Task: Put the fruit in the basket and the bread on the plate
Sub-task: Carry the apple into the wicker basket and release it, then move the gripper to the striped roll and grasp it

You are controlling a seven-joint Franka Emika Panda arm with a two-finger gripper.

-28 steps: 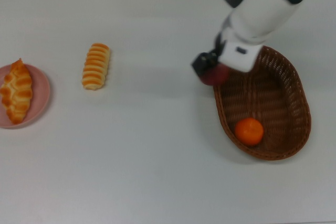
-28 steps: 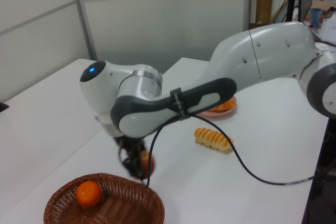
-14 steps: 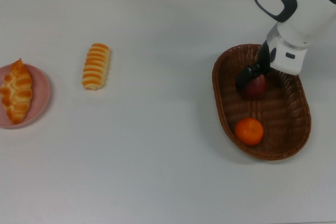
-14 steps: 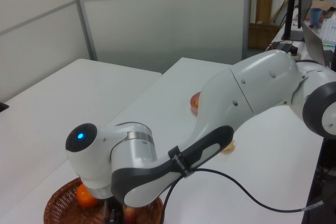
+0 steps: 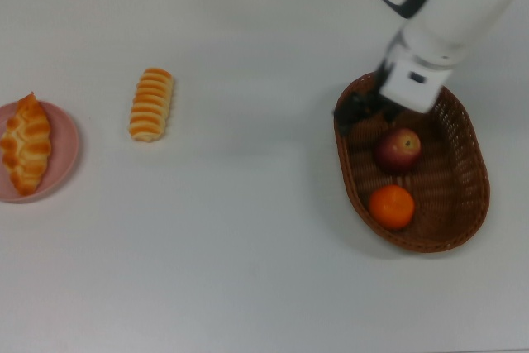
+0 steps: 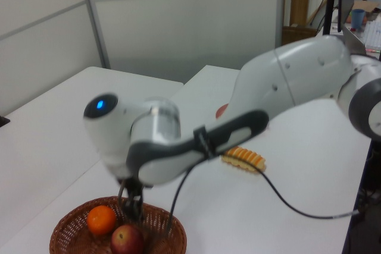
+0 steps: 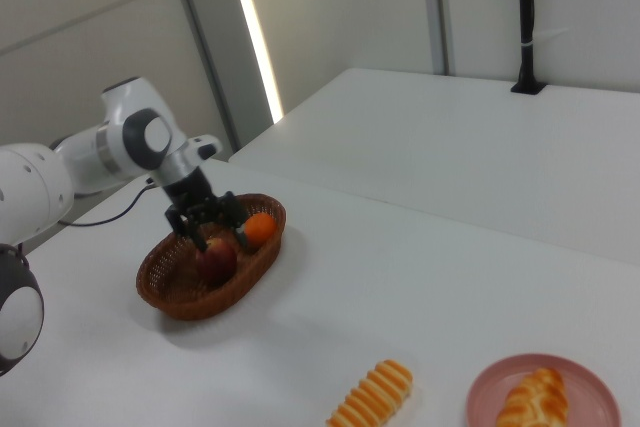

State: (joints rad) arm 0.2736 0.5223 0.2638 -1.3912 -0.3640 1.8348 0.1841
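Observation:
The dark red apple [image 5: 399, 150] and the orange mandarin [image 5: 392, 207] lie side by side inside the wicker basket [image 5: 456, 173] at the top view's right. My gripper [image 5: 359, 110] hangs open and empty above the basket's far-left rim, just clear of the apple [image 7: 216, 262]. In the right view the gripper [image 7: 212, 226] stands above the apple. A ridged bread roll [image 5: 151, 103] rests on the bare table. The braided roll [image 5: 26, 144] lies on the pink plate [image 5: 66, 135] at the top view's left edge.
The white table runs wide between the ridged roll and the basket. My white arm reaches in from the top view's upper right, over the basket's far end. Wall panels stand behind the table in the left view.
The gripper carried the apple over the rim into the basket, let it go beside the mandarin, opened, and has lifted back toward the basket's rim.

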